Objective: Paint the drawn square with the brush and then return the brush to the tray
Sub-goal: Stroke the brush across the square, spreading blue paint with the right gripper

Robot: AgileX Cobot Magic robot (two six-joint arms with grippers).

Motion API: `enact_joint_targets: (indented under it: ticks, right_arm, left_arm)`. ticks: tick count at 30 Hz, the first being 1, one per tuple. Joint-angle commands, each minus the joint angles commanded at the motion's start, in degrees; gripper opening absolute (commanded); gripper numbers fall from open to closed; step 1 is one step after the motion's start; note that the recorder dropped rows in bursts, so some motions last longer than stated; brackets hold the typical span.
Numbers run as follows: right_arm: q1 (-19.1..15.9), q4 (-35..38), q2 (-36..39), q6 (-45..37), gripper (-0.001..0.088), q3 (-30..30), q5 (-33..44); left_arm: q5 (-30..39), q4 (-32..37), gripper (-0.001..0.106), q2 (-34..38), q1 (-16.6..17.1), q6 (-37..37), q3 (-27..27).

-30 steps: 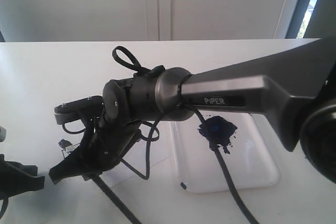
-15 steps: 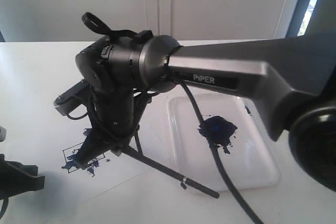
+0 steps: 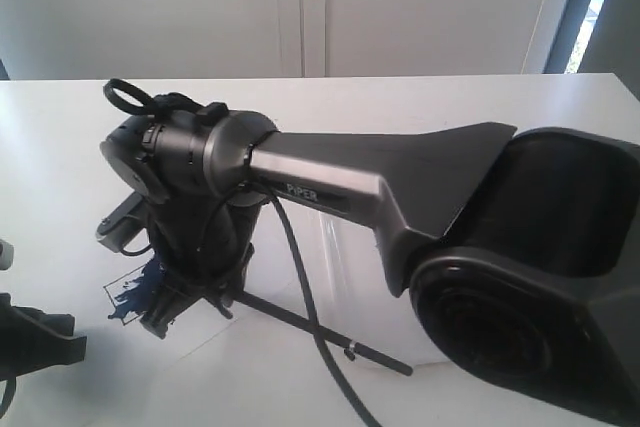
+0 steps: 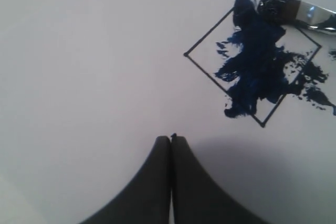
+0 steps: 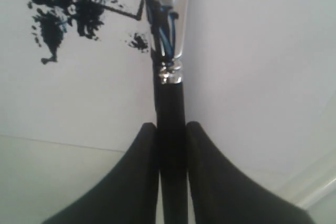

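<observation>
**Brush (image 4: 299,10) at a corner of the drawn square (image 4: 252,61)**

In the exterior view, the right arm (image 3: 340,172) reached across the middle to the left part of the white table (image 3: 450,102). Its bulk hid the claw tips, and only the brush's black handle stuck out, slanting low toward the right. The right wrist view showed what was hidden there — the right claw (image 5: 171,127) pinched the black handle just behind the silver, blue-streaked ferrule, with the bristles cut off by the frame edge.

Only the left wrist view showed the square whole. It was a thin black outline with dark blue smeared across its middle and spilling past one side, and one end was bare white. The wet bristles lay at one corner. The left claw (image 4: 171,139) was near the square but apart from it — its fingers pressed together on nothing.
</observation>
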Motion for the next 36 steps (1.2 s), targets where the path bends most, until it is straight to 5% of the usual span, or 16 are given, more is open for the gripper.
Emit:
enact_joint_targets:
  ticks: [11,16,20,24,36]
  right_arm:
    - [1.4,7.6,2.7,-2.3,0.0,-1.8,0.0]
    - [1.4,5.4,2.8,-1.2,0.0,-1.8,0.0]
    - [1.4,1.4,2.8,0.2,0.0,-1.8,0.0]
    - [1.4,0.6,2.8,0.2,0.0,-1.8,0.0]
    - [0.2,-6.6,2.8,3.1,0.0,-1.8,0.0]
  left_arm:
    - [0.5,3.3,0.0,0.0,0.0,-3.3,0.0]
    - [5.6,5.8,0.0,0.0,0.0,-7.7,-0.6]
    - [19.0,26.5,0.0,0.1,0.0,-32.2,-6.5]
    - [19.1,41.7,0.0,2.1,0.0,-46.4,-9.0]
    - [17.8,41.8,0.0,8.2,0.0,-47.1,-9.4]
